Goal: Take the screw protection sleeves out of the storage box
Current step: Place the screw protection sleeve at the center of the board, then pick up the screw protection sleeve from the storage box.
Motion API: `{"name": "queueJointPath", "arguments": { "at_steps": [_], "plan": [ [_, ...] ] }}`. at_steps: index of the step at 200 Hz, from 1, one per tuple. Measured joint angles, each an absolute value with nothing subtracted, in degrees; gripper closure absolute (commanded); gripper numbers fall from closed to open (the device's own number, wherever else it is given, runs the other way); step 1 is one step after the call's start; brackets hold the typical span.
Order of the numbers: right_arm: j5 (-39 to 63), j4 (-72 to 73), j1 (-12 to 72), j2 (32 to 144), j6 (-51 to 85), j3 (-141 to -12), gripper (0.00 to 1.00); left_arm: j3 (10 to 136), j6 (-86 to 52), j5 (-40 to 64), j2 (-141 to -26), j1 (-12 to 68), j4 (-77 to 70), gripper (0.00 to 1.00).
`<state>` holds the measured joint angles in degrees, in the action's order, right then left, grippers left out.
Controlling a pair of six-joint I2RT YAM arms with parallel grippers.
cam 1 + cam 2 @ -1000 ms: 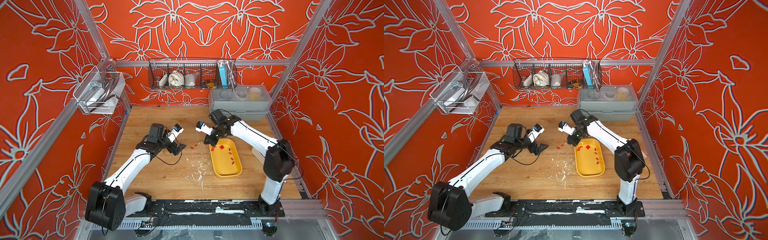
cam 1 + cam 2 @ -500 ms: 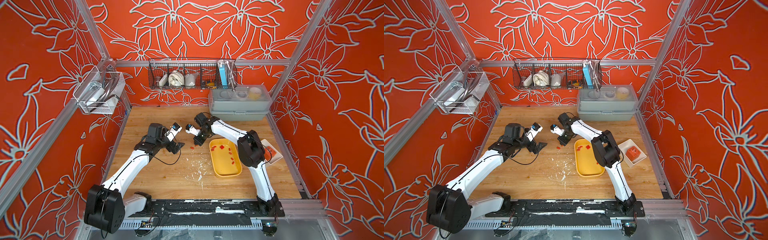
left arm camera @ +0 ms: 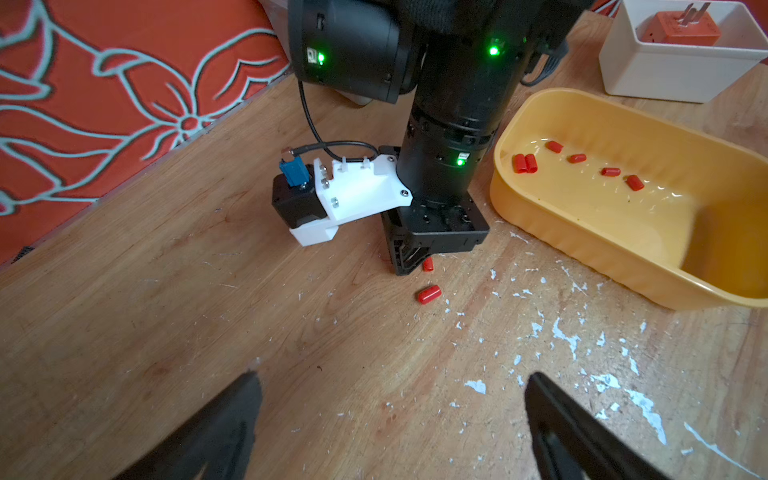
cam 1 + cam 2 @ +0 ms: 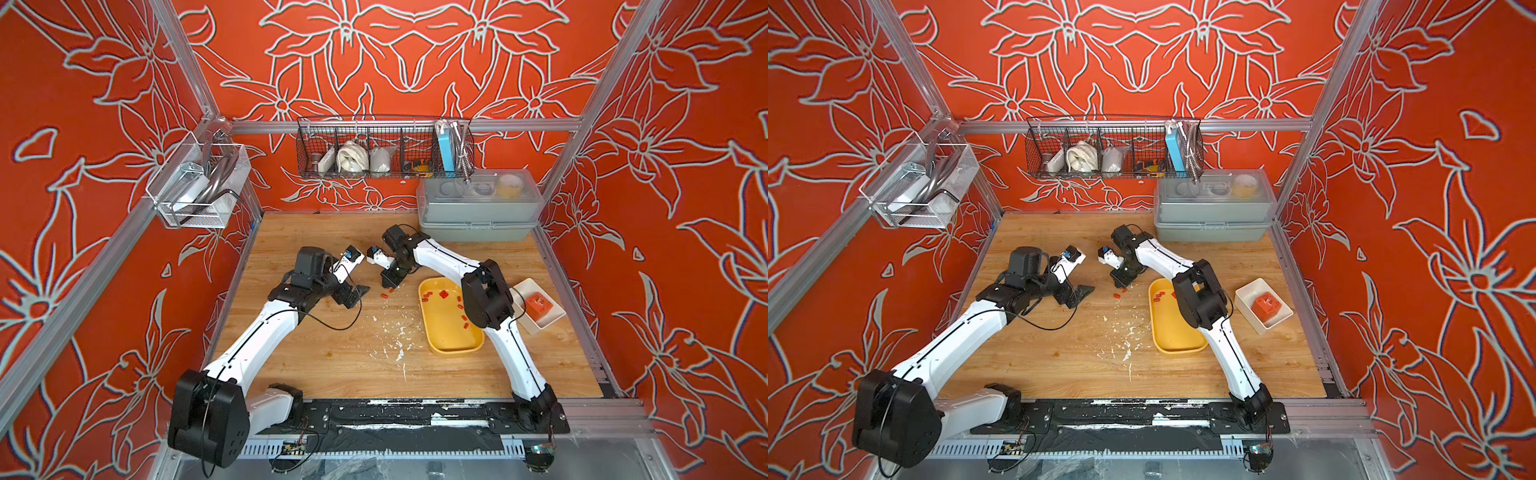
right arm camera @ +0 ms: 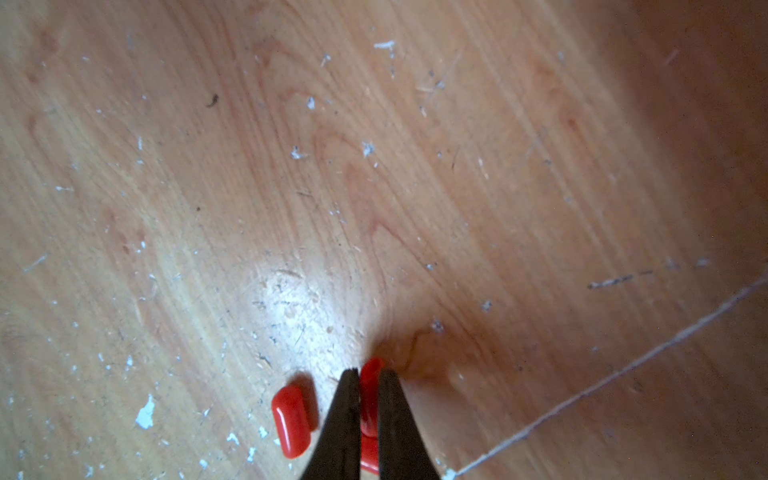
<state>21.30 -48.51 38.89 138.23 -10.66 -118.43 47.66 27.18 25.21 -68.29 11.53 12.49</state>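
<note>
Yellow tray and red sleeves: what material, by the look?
The tray: likely moulded plastic, glossy; rounded corners, highlights on its floor. The sleeves: soft plastic or rubber, cannot tell which; smooth, slight sheen, rounded ends.

Robot test cell, aluminium frame (image 4: 399, 124), patterned walls (image 4: 395, 62)

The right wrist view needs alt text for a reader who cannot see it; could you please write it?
The two black fingers of the right claw straddle a red screw protection sleeve that lies on a wooden table. A second sleeve lies loose on the wood right beside them, among scattered white flecks.
</note>
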Motion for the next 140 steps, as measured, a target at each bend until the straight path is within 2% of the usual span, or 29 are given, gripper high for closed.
{"name": "queueJointPath", "arguments": {
  "at_steps": [27, 60, 140],
  "plan": [
    [21.37, -49.8, 38.81, 138.21, -10.96, -119.17, 0.73, 47.64, 27.29, 26.04, -68.29, 11.53, 12.51, 0.02],
    [22.22, -50.85, 38.11, 135.33, -11.92, -117.64, 0.67, 47.37, 28.01, 28.97, -68.05, 11.53, 13.04, 0.02],
    [22.57, -50.98, 32.42, 108.9, -19.27, -96.09, 0.62, 46.78, 26.15, 39.83, -68.4, 12.82, 12.4, 0.02]
  ]
}}
